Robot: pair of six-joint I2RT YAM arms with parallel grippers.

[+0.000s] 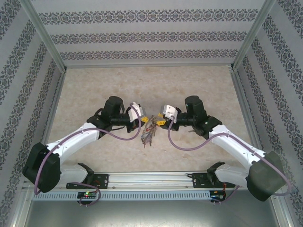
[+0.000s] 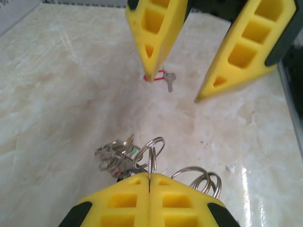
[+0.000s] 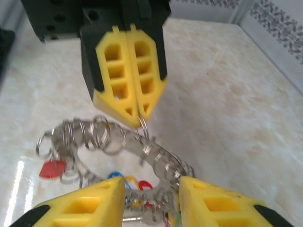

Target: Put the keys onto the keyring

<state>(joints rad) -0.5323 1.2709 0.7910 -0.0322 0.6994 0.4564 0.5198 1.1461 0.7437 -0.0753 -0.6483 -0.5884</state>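
Table (image 1: 94, 90): keyring (image 1: 150, 130) at centre, between both arms. Step, as judged: steadying the keyring for threading. 1 red-tagged key (image 2: 166, 79) lies loose, apart from it, and the next move calls for closing the right gripper on the keyring. Left gripper (image 3: 137, 116): closed, pinching 1 keyring loop. Right gripper (image 3: 151, 184): partly open, straddling the keyring, contact unclear.

Pale marbled tabletop (image 1: 94, 85), ornate-striped wallpaper walls (image 1: 142, 28), aluminium posts (image 1: 43, 33) at the corners
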